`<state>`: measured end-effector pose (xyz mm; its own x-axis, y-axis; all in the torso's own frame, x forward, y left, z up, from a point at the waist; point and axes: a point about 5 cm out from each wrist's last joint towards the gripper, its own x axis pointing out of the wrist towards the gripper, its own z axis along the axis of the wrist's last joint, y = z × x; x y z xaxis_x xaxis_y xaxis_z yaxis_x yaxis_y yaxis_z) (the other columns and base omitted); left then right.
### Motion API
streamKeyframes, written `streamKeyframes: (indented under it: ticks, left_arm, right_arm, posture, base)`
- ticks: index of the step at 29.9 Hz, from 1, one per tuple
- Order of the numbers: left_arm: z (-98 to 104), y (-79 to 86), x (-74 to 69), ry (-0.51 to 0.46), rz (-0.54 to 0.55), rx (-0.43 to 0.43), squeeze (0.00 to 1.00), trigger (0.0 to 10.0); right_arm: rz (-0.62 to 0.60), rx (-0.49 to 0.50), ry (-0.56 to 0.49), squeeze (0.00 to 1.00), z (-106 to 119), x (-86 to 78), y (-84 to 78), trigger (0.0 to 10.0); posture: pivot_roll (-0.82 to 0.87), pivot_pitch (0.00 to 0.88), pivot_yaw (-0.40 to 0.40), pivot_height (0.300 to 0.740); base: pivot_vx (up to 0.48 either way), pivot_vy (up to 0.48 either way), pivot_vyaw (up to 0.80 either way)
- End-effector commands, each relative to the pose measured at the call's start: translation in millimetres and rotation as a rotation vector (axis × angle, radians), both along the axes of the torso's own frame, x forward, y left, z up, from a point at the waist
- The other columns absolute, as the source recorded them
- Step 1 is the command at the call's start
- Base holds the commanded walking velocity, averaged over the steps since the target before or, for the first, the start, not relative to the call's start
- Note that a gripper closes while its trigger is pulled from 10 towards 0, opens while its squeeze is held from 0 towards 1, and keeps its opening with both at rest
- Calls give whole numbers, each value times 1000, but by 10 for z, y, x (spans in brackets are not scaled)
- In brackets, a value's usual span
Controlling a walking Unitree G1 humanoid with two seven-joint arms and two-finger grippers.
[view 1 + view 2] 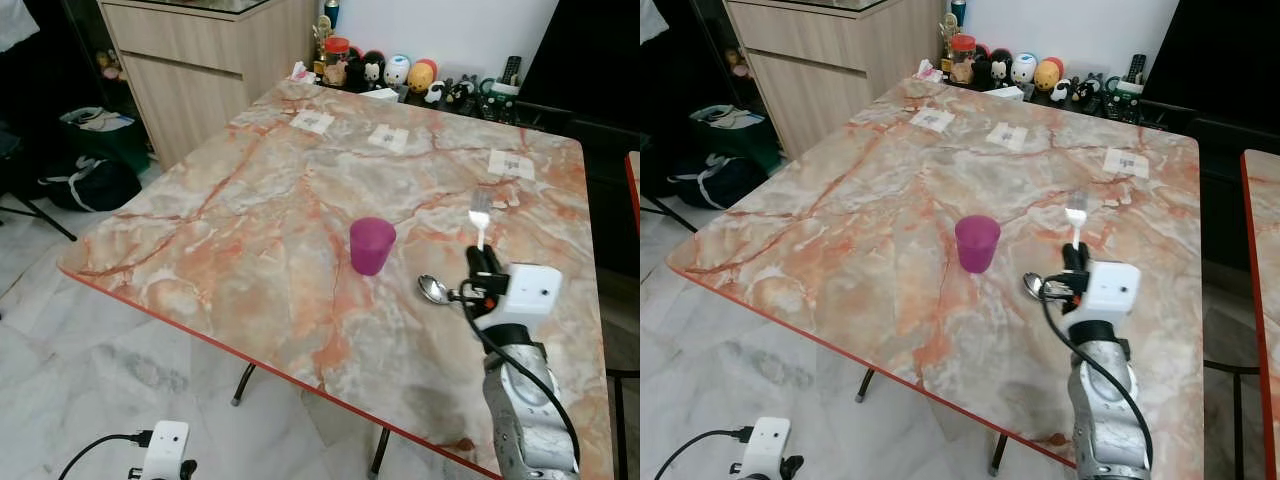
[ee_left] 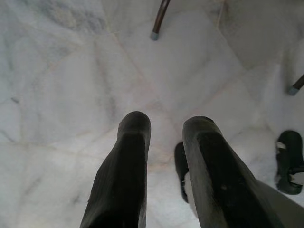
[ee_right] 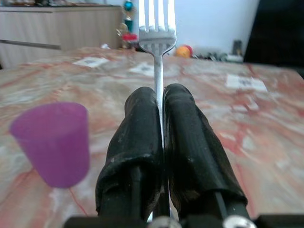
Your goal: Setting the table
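— Fork (image 3: 157, 42) is clamped between the closed fingers of the right gripper (image 1: 484, 258), above the table (image 1: 230, 230), right of the purple cup (image 1: 372, 245)?

— Yes. Lower it flat, beside the spoon (image 1: 434, 289). Left gripper (image 2: 166, 142) hangs slightly parted, empty.

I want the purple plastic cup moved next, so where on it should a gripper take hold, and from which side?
Grip the purple plastic cup across its side wall, about mid-height, coming in level from the table's near edge. It stands upright, mouth up, on the marble table, apart from the metal spoon. The right gripper holds a silver fork; the left gripper hangs free.
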<state>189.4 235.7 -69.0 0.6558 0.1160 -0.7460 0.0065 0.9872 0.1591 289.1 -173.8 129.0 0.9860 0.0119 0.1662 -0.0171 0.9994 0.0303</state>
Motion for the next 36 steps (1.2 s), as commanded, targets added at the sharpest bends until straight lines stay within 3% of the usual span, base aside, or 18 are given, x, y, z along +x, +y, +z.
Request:
streamKeyframes:
  ticks: [1, 36]
  left_arm:
    - [-16, -5, -21, 8, 25, -9, 0, 10000]
    - [8, 60, -9, 15, -13, 21, 0, 10000]
  right_arm:
    - [3, -27, -8, 0, 7, 6, -28, 10000]
    - [-53, 10, -46, 0, -72, -33, 13, 10000]
  posture:
    - [41, 0, -58, 740]
    - [45, 1, -4, 740]
  base:
    - [0, 0, 0]
    - [0, 0, 0]
